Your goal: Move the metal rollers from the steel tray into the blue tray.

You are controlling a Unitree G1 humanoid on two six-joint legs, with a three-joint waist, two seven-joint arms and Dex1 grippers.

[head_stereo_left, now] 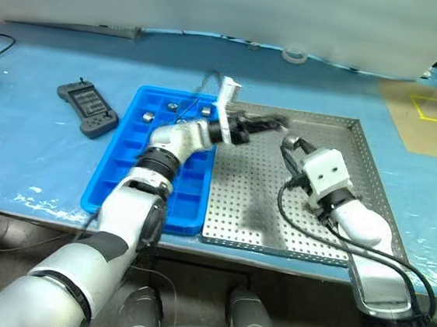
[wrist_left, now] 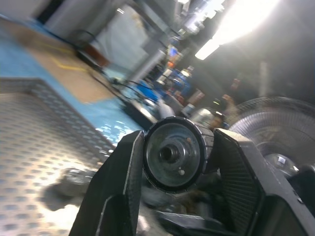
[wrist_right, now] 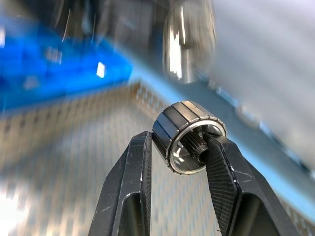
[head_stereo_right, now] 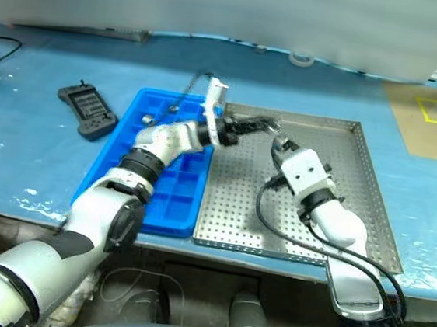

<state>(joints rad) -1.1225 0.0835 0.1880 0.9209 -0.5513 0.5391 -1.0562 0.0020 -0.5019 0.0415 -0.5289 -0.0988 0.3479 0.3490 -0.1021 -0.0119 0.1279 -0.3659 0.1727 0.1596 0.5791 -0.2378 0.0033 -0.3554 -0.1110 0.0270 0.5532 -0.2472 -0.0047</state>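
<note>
My left gripper [head_stereo_left: 273,124] reaches from the blue tray [head_stereo_left: 113,195] out over the far part of the steel tray [head_stereo_left: 245,209]. In its wrist view it is shut on a metal roller [wrist_left: 173,153], whose round face with a centre hole shows between the black fingers. My right gripper [head_stereo_left: 289,143] hangs over the middle of the steel tray, just below the left one. It is shut on a second ribbed roller [wrist_right: 189,137]. Three rollers [head_stereo_left: 148,115] sit in the far compartments of the blue tray.
A black handheld remote [head_stereo_left: 87,108] lies on the blue table cover left of the blue tray. A roll of tape [head_stereo_left: 295,55] sits at the far edge. A brown board with yellow lines [head_stereo_left: 434,116] lies to the right. The two trays stand side by side, touching.
</note>
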